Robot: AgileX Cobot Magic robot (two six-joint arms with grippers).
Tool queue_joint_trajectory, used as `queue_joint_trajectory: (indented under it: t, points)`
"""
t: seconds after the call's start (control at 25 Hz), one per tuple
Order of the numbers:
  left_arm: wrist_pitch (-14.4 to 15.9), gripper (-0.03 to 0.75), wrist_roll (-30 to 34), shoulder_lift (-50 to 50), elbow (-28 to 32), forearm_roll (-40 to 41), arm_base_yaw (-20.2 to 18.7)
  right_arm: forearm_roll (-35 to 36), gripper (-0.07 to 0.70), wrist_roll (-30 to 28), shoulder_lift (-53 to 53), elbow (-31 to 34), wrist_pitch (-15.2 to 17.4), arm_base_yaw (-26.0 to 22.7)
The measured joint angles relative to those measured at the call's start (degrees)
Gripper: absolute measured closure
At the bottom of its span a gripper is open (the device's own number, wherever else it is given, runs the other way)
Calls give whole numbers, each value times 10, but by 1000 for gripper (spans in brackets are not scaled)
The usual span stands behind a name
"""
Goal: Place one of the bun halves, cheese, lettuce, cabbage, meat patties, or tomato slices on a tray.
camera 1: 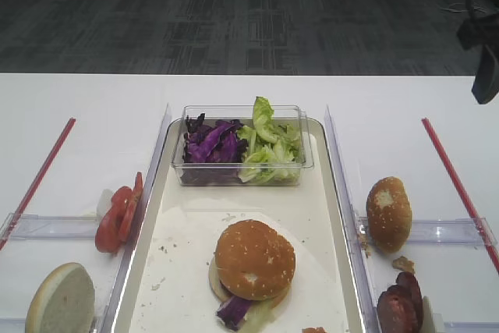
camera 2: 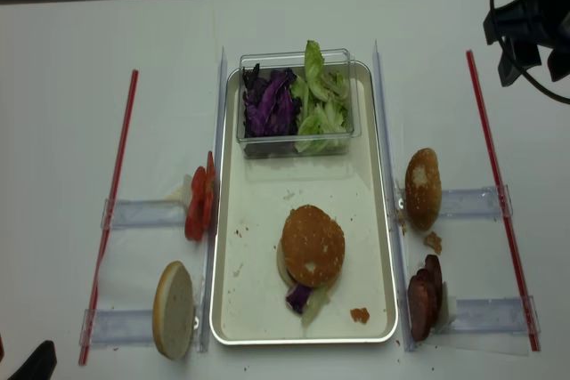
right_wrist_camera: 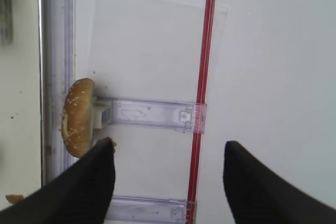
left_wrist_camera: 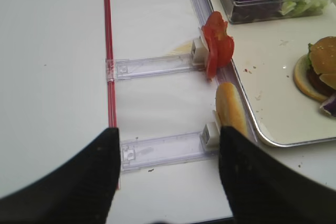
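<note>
On the tray (camera 1: 331,193) a stacked burger with sesame bun half (camera 1: 255,259) on top, right claw (right_wrist_camera: 168,169) spread wide over the bench (right_wrist_camera: 273,51), left claw (left_wrist_camera: 168,163) apart too, both holding nothing, spare bun (camera 1: 388,213) just right.

No text, label, brand, number or sign can be read in any of the views. The tray (camera 1: 331,193), the clear box (camera 1: 242,177) of greens, the plastic side trays (camera 2: 472,202) and the white table (camera 1: 86,107) all show plain, unmarked surfaces, and the red strips (camera 2: 116,175) on the table carry no lettering. Small moulded marks on the clear plastic brackets (right_wrist_camera: 152,115) in the wrist views are too faint to make out as writing.
</note>
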Motion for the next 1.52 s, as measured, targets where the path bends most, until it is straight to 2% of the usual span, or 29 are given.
queue_joint_trajectory:
  t: [0.32,0.72,1.52]
  points:
    - [0,320,0,0,0,0,0,0,162,0,-88,7,6,0]
    - [0,320,0,0,0,0,0,-5,162,-2,-209,146,8,0]
    - [0,320,0,0,0,0,0,-5,162,-1,-418,308,12,0]
